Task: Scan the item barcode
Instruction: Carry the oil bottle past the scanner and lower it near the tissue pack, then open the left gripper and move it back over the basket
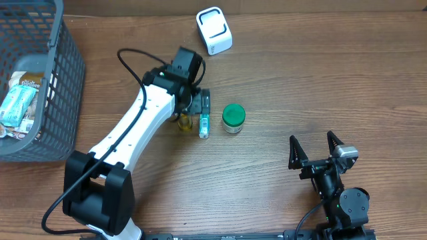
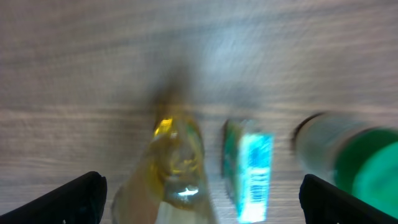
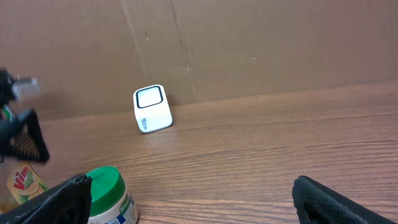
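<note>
Three items stand close together mid-table: a yellow bottle [image 1: 185, 122], a small teal box [image 1: 204, 125] and a green-lidded jar [image 1: 233, 118]. My left gripper [image 1: 197, 107] hangs open just above the bottle and the box, holding nothing. Its blurred wrist view shows the yellow bottle [image 2: 178, 155] and the teal box [image 2: 251, 167], barcode side up, between the spread fingers, with the jar [image 2: 360, 165] at the right. The white cube scanner [image 1: 214, 30] stands at the back. My right gripper [image 1: 313, 152] rests open and empty at the front right, facing the scanner [image 3: 152, 109] and the jar [image 3: 109, 194].
A grey wire basket [image 1: 63, 80] with packaged goods takes up the left edge. The left arm [image 1: 137, 130] lies diagonally from the front left towards the items. A cardboard wall [image 3: 249, 43] stands behind the scanner.
</note>
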You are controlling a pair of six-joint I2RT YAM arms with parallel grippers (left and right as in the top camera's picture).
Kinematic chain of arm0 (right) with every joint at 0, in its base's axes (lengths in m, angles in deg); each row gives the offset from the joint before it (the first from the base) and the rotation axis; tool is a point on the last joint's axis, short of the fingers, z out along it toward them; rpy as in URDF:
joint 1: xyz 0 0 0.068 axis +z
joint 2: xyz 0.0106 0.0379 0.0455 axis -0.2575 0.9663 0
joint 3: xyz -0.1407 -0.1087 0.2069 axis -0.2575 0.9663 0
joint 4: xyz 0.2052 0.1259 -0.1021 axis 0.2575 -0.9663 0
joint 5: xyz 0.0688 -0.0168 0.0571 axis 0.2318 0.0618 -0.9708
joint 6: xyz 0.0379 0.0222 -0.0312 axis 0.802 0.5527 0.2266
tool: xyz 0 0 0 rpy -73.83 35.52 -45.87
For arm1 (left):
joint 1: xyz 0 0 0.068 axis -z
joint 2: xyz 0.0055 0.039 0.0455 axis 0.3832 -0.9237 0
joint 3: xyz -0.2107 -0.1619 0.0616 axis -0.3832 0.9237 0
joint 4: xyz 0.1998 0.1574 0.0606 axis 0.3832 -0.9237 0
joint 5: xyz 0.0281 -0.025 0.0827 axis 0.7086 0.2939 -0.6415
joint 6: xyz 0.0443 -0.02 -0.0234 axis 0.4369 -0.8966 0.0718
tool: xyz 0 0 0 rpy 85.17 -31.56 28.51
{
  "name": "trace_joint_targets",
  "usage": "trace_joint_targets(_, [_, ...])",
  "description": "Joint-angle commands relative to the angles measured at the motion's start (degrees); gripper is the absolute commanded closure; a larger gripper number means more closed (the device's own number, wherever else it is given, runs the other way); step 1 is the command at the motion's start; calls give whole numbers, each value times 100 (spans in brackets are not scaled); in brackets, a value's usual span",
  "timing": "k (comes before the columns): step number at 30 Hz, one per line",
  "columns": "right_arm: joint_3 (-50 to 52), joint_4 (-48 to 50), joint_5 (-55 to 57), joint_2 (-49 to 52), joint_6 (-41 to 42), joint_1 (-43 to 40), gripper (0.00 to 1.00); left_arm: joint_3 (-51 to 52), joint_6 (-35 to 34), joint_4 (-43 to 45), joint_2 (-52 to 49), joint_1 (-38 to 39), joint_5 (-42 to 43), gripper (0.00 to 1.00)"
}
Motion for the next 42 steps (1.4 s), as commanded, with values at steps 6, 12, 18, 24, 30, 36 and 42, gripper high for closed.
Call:
trace_joint_targets(6, [59, 33, -33, -9, 0, -11, 0, -1259, 310, -271, -15, -20, -146, 0])
trace_joint_targets(12, [59, 35, -33, -9, 0, -11, 0, -2100, 437, -619, -15, -116, -168, 0])
trace_joint_targets(18, [59, 33, -33, -9, 0, -11, 0, -2756, 509, -957, -15, -201, -291, 0])
trace_joint_targets(24, [59, 35, -33, -9, 0, -11, 0, -3021, 566, -1137, -15, -367, -293, 0])
trace_joint_targets(30, [59, 35, -33, -9, 0, -11, 0, -3025, 651, -1287, -17, -461, -345, 0])
trace_joint_targets(36, [59, 33, -33, -9, 0, -11, 0, -3381, 763, -1681, -17, -876, -728, 0])
trace_joint_targets(42, [59, 35, -33, -9, 0, -11, 0, -4618, 1198, -1921, -15, -1679, -990, 0])
